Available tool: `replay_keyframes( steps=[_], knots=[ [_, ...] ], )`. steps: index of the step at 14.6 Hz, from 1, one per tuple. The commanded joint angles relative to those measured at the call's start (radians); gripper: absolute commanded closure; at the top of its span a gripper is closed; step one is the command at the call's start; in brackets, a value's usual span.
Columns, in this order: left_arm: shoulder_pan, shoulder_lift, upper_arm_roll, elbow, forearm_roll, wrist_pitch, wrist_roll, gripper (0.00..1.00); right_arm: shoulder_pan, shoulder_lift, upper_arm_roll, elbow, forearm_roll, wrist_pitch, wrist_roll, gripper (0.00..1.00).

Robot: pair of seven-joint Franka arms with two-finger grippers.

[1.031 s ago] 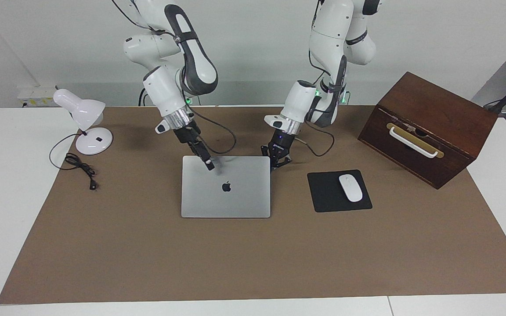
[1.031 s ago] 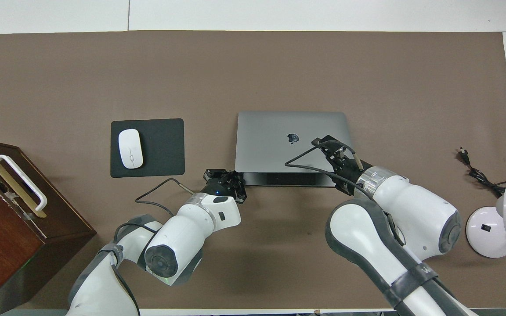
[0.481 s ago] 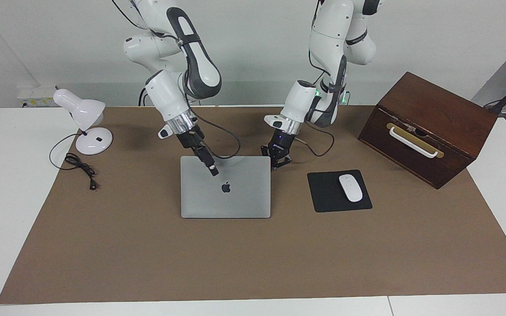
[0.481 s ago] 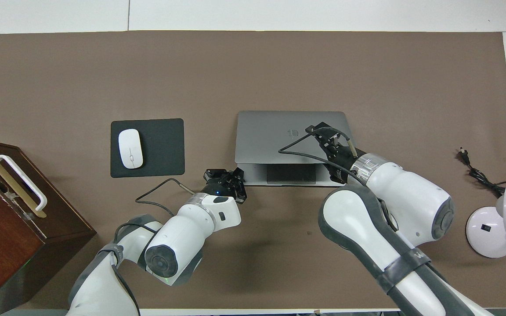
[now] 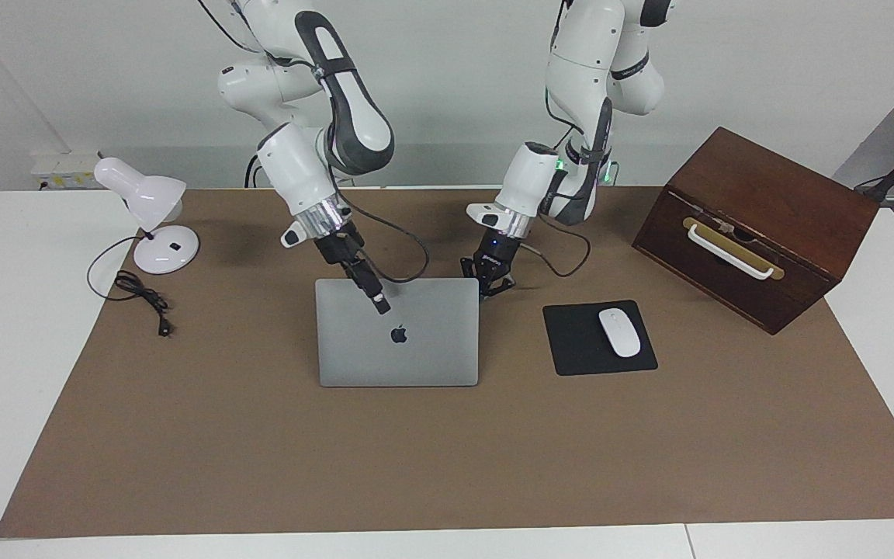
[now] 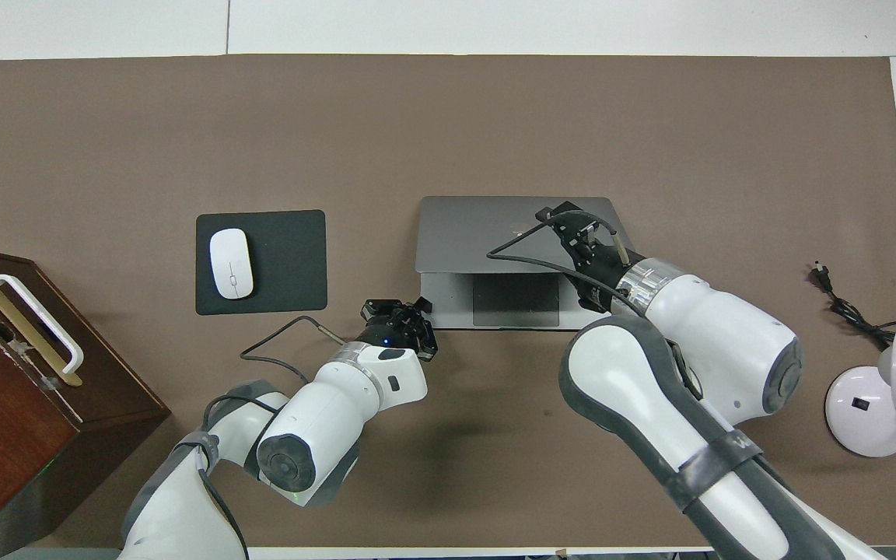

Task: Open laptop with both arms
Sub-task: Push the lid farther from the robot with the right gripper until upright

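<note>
bare mat (image 5: pixel 447 458) beside laptop (image 5: pixel 398 353), mouse pad (image 5: pixel 599 338) near one side

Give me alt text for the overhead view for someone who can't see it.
A silver laptop sits partly open on a brown table mat, the right gripper over its raised lid, the left gripper shut at the base's corner. A white mouse rests on a black pad nearby.
</note>
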Motion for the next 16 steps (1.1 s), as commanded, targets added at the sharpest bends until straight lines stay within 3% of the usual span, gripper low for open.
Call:
replay_keyframes(
  steps=[1,9,16],
  knots=[
    [-0.009,0.037,0.0,0.018,-0.003,0.018,0.013,1.0,-0.007,0.109,0.0,0.101,0.026,0.013,-0.008,0.05],
    [-0.01,0.037,0.0,0.018,-0.003,0.018,0.013,1.0,-0.016,0.128,-0.002,0.161,0.012,0.002,-0.023,0.04],
    [-0.01,0.038,0.0,0.021,-0.003,0.018,0.014,1.0,-0.019,0.152,-0.002,0.276,0.014,0.001,-0.034,0.04]
  ],
)
